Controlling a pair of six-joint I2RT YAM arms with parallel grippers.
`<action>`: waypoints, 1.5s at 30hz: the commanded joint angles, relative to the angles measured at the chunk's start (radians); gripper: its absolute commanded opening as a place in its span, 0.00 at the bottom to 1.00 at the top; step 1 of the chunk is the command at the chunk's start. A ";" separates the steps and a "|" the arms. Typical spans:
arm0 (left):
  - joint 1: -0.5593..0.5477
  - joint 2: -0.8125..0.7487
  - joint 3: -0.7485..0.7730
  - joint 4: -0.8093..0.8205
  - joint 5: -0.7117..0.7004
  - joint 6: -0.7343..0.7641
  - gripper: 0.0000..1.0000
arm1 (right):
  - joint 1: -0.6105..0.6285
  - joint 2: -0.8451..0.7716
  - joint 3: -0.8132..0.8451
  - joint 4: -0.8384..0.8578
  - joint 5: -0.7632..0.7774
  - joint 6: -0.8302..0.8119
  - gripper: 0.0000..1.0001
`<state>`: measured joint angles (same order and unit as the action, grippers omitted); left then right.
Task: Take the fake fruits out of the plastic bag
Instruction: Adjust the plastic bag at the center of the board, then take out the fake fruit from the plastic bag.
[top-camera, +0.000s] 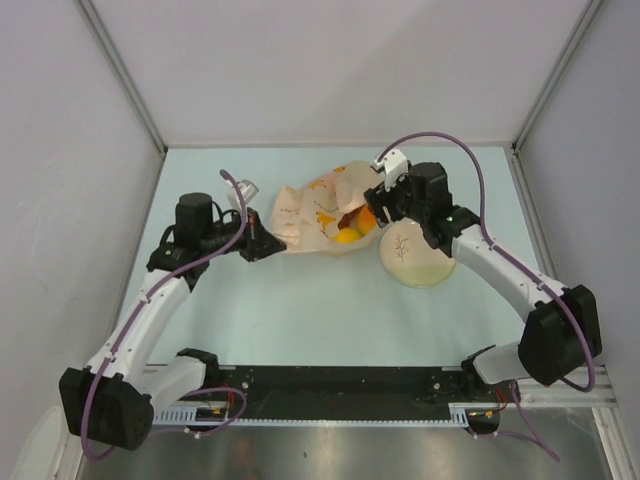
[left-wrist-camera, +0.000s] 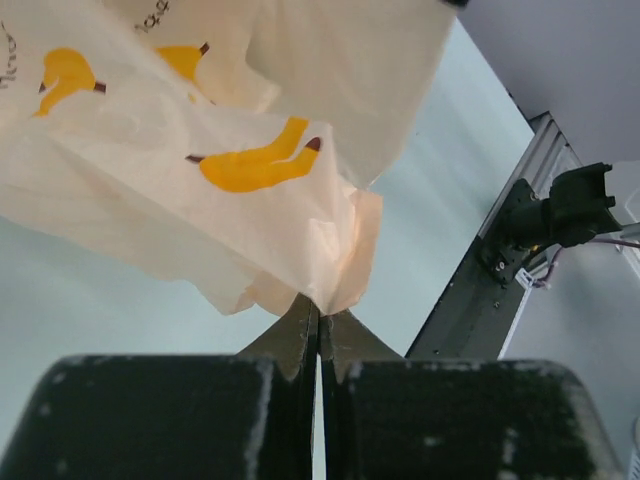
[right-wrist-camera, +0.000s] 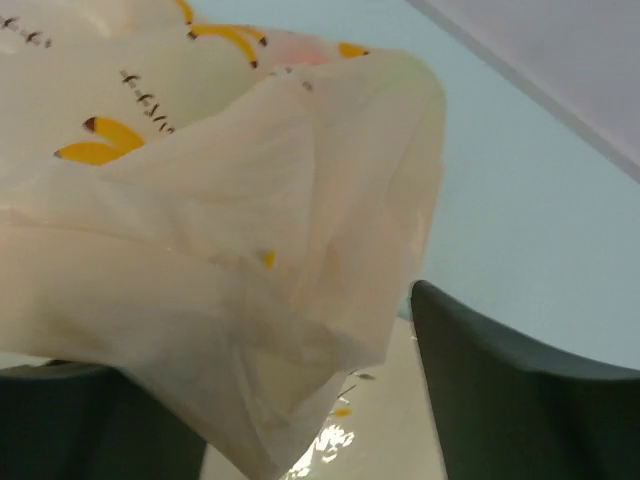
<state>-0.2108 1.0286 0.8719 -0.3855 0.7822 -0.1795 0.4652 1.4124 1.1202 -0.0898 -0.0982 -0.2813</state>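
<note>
Left wrist view: left gripper (left-wrist-camera: 318, 328) clenches the plastic bag (left-wrist-camera: 190, 210) at its 9 o'clock corner. At 3 o'clock, right gripper (top-camera: 384, 196) hangs released beside the fake fruits (top-camera: 351, 232).

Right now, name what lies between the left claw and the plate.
The plastic bag, its corner pinched in the left claw, its mouth with fake fruits by the plate. The top view shows it.

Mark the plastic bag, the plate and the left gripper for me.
plastic bag (top-camera: 305, 212): top view, printed middle.
plate (top-camera: 430, 270): top view, bare near part.
left gripper (left-wrist-camera: 318, 316): left wrist view, fingertips shut on a bag corner.
</note>
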 joint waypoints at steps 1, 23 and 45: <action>-0.013 -0.030 0.024 0.092 0.029 -0.041 0.00 | 0.096 -0.163 0.049 -0.096 -0.072 -0.024 0.82; -0.027 -0.091 0.061 0.022 0.037 -0.049 0.00 | 0.257 0.074 0.124 -0.123 -0.089 -0.084 0.00; 0.008 -0.142 -0.074 -0.026 -0.005 -0.043 0.01 | 0.113 0.170 0.021 -0.022 -0.106 0.087 0.10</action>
<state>-0.2070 0.8608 0.8474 -0.4702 0.7670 -0.1780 0.6285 1.5341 1.0237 -0.1768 -0.1890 -0.2077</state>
